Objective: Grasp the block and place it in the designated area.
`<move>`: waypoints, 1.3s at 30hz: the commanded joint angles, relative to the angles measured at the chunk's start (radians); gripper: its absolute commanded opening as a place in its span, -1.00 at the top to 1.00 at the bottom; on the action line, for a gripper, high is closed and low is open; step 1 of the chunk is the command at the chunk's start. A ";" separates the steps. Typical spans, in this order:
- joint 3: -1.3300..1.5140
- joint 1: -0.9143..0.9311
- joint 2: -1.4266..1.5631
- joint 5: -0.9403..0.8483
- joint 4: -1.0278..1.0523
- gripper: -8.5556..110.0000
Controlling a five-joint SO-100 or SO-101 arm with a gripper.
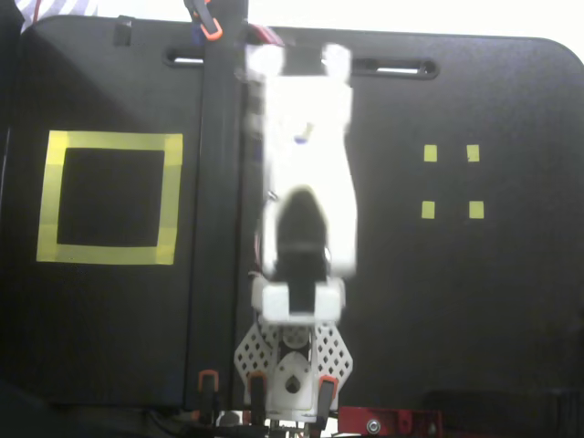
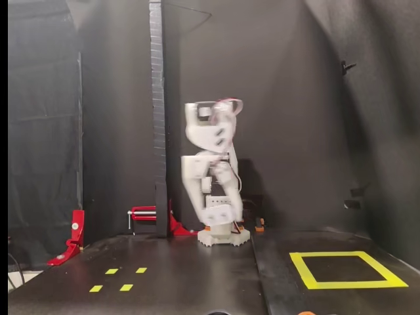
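the arm (image 2: 213,177) is folded upright and blurred, whether its fingers are released or clenched i cannot tell, and with no block i can make out in both fixed views, find out where it is before going on, since the designated area (image 1: 109,197) lies empty on the desk (image 1: 456,301).

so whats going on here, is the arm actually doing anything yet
Yes. The white arm is folded up over its base at the back of the black table, blurred as if mid-motion. Its hand is not clear enough to tell whether it is open or holding anything. No block can be made out in either fixed view. The yellow tape square has nothing inside it, and the four small yellow markers sit on the other side of the arm.
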 commanded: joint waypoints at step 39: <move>-0.158 -0.712 -0.133 0.650 -0.021 0.47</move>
